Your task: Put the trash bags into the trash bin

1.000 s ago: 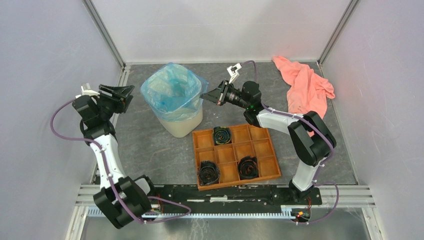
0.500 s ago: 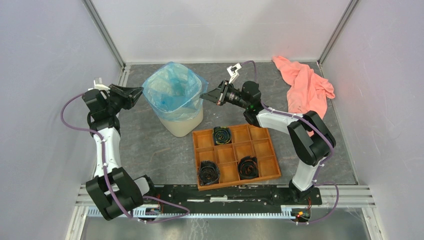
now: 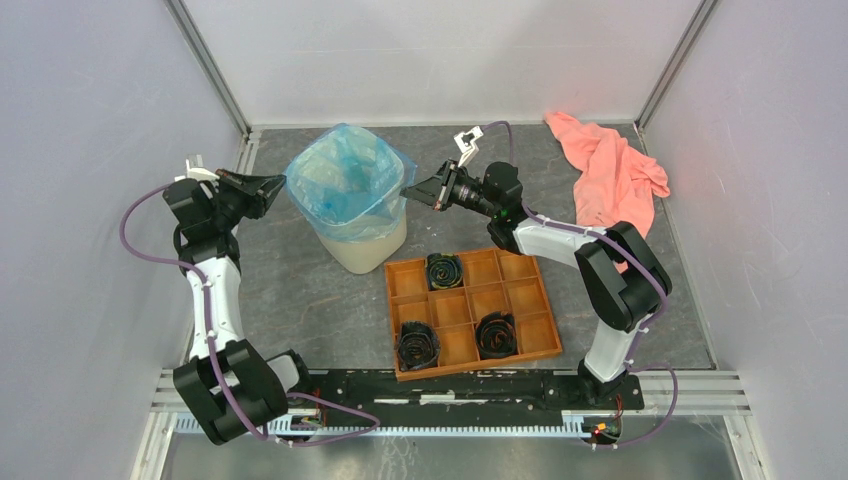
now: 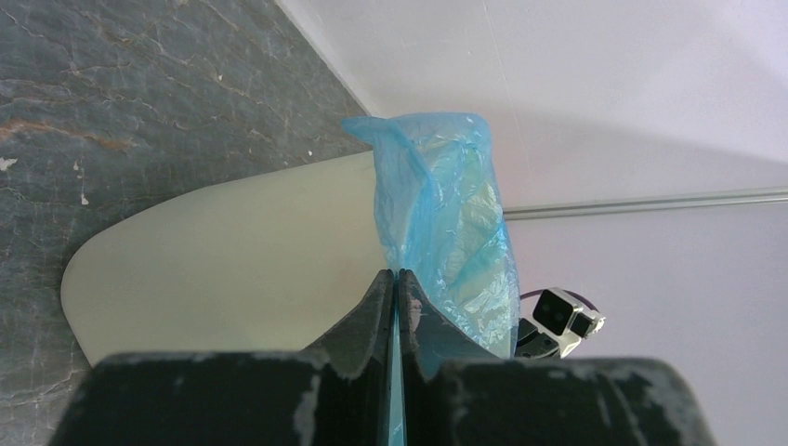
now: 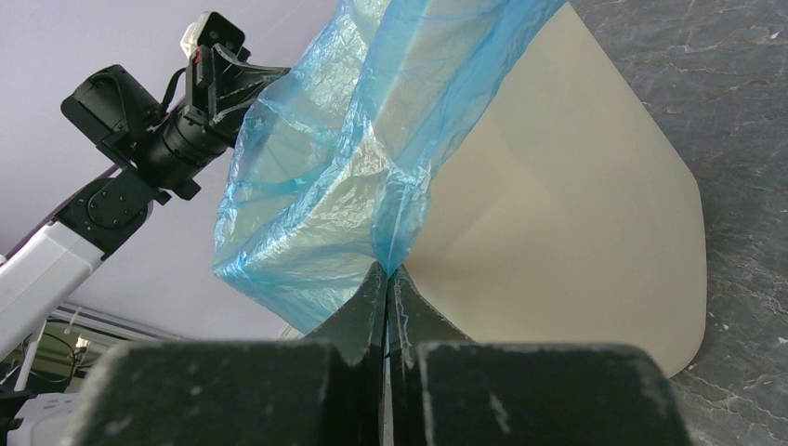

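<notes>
Blue bag [image 3: 345, 185] lines the bin [image 3: 366, 255], mouth overhanging. The left fingers [image 4: 372, 307] and right fingers [image 5: 361, 314] are clamped on opposite bag edges, probably to stretch it over the rim.

Crinkly translucent light-blue bag [image 3: 345, 180], mouth spread open, edges draped over the rim, upright cream bin [image 3: 365, 252], smooth tapering walls

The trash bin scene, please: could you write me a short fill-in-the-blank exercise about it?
1. The trash bag lining the cream trash bin is light ____.
2. The left pincer and the right pincer are each ____ on the bag's edge.
3. The orange tray holds ____ black rolls.
Missing words: blue; shut; three.
</notes>
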